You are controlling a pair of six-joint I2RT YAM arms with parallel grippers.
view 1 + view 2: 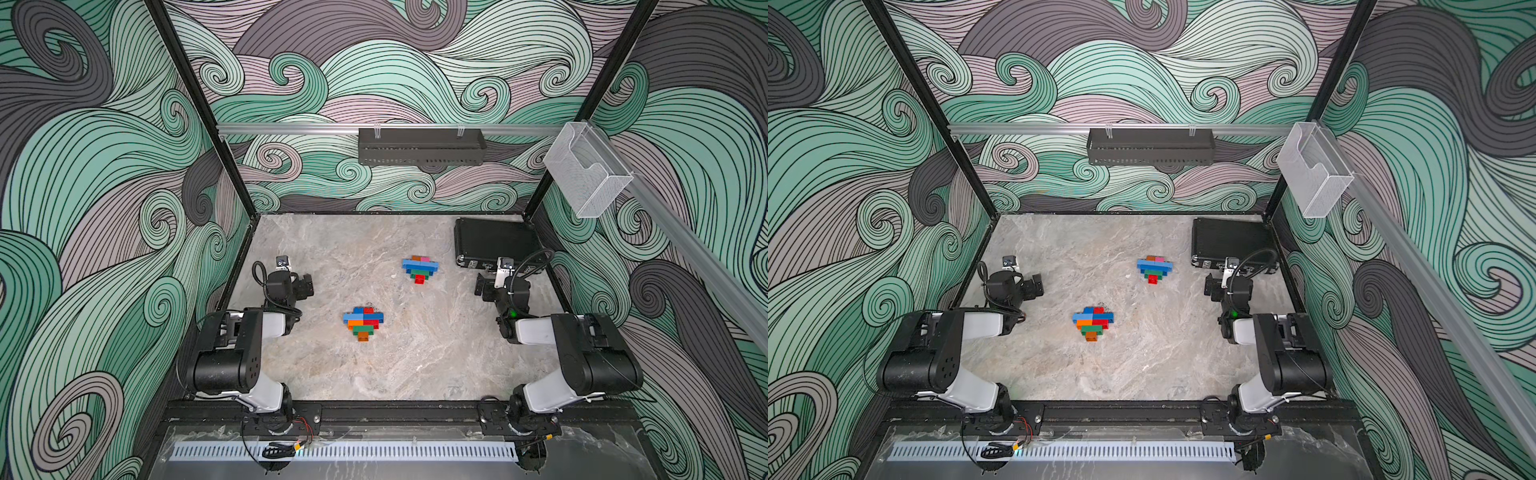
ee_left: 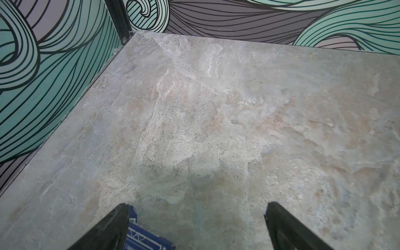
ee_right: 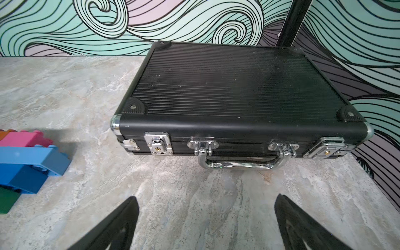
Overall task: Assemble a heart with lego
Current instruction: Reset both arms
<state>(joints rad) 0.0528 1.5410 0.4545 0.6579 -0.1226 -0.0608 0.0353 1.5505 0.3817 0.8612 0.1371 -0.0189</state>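
Nearest the lens, along the bottom edge in both top views: slotted grey strip (image 1: 374,451), with the two arm bases just above it. Left arm (image 1: 232,353) at lower left of the frame and right arm (image 1: 590,357) at lower right, both folded close to the side walls.

Left gripper (image 1: 308,284) at mid-left, hanging over the marbled table (image 1: 415,365). Jaws spread wide in the left wrist view, black fingers (image 2: 108,227) far apart, only bare tabletop between the tips. Dark blue printed piece (image 2: 142,238) at that frame's bottom edge, close against one finger; cannot tell whether touching.

Right gripper (image 1: 482,286) at mid-right, jaws likewise wide apart and holding nothing, fingers (image 3: 303,227) pointing toward a black ribbed case (image 3: 238,91) with chrome latches and handle, closed, at the upper right of the table.

Nearer lego heart (image 1: 363,323) flat on the table just left of centre: dark blue and red on top, then light blue, orange, green, orange at the tip. Farther lego heart (image 1: 420,269) above and right of it, near the case but apart: orange and pink, blues, green, red tip. Both well clear of either gripper.
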